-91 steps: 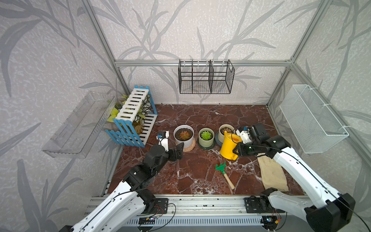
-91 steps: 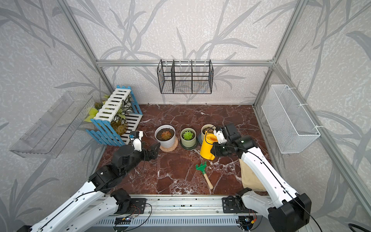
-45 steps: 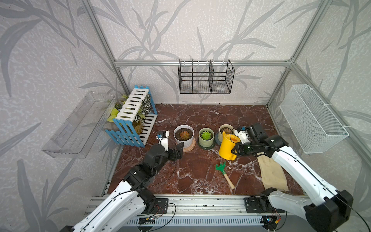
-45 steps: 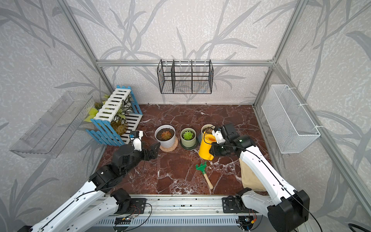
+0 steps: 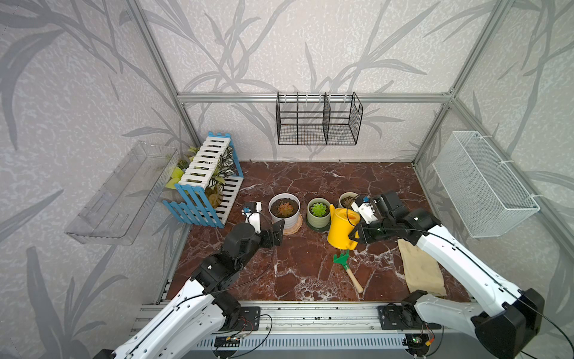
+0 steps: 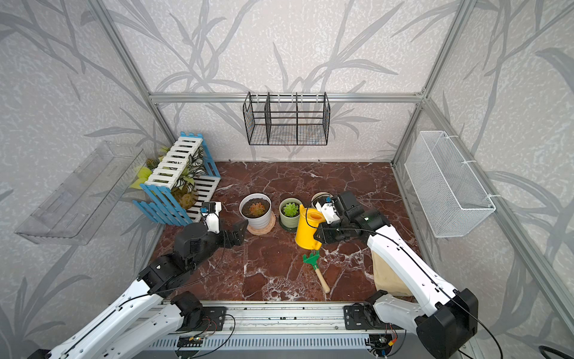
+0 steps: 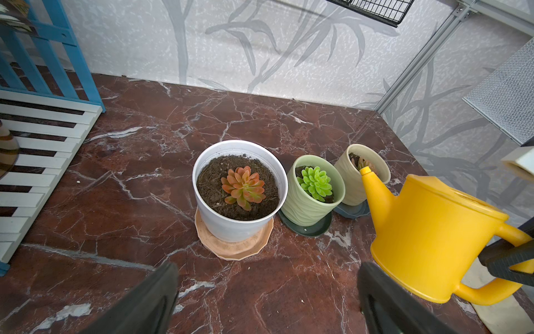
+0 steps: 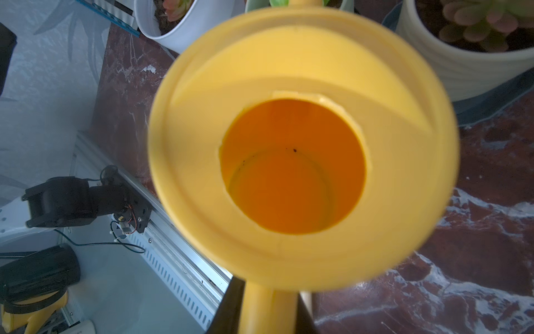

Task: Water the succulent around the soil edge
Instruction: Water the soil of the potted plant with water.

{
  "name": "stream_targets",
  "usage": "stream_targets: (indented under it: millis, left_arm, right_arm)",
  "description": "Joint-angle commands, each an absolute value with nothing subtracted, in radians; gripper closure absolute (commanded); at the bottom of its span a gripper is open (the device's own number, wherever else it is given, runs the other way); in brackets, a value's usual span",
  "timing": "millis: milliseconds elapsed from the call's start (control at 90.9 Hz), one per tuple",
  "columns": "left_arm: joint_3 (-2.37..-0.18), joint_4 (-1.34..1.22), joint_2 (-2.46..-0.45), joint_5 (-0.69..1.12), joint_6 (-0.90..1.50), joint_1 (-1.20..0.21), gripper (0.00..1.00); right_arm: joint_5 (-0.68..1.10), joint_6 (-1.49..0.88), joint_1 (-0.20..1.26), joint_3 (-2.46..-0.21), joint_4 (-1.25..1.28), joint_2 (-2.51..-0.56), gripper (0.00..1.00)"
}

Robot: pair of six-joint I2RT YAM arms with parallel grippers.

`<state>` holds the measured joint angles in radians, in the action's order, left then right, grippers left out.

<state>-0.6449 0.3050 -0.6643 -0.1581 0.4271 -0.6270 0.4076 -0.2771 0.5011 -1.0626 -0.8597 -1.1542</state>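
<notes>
A yellow watering can (image 5: 341, 228) (image 6: 307, 228) is held upright in the air just in front of the pots, its spout (image 7: 371, 179) pointing toward them. My right gripper (image 5: 357, 236) (image 8: 268, 306) is shut on the can's handle, and the can's open top (image 8: 291, 164) fills the right wrist view. Three potted succulents stand in a row: an orange one (image 7: 243, 187) in a white pot (image 5: 284, 217), a green one (image 7: 315, 182) in a green pot (image 5: 318, 219), and a pinkish one (image 8: 476, 23) in a beige pot (image 7: 351, 191). My left gripper (image 5: 276, 231) (image 7: 267, 289) is open and empty, in front of the white pot.
A green hand rake (image 5: 346, 264) with a wooden handle lies in front of the can. A beige cloth (image 5: 422, 270) lies under the right arm. A blue and white slatted rack (image 5: 208, 183) stands at the left. Wire baskets (image 5: 316, 124) (image 5: 484, 183) hang on the walls.
The right gripper has carried the watering can a little to the left, toward the green pot. The left arm has stayed still.
</notes>
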Motion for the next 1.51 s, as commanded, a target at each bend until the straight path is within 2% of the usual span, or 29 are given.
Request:
stream_targets:
  millis: [0, 440, 737, 1254, 1496]
  left_arm:
    - [-0.63, 0.284, -0.665, -0.148, 0.425, -0.617, 0.0]
    - [-0.627, 0.276, -0.675, -0.123, 0.425, -0.597, 0.0]
    - [-0.627, 0.272, -0.675, -0.109, 0.425, -0.588, 0.0]
    - [-0.624, 0.269, -0.671, -0.099, 0.428, -0.58, 0.0]
    - [-0.623, 0.264, -0.671, -0.091, 0.43, -0.575, 0.0]
  right_arm:
    - [0.46, -0.244, 0.537, -1.048, -0.815, -1.118, 1.0]
    - [0.501, -0.331, 0.557, -1.037, -0.79, -1.184, 1.0]
    - [0.47, -0.35, 0.629, -1.092, -0.792, -1.262, 1.0]
    - [0.316, -0.36, 0.591, -1.091, -0.883, -1.214, 1.0]
    - [0.363, -0.354, 0.583, -1.081, -0.875, -1.208, 1.0]
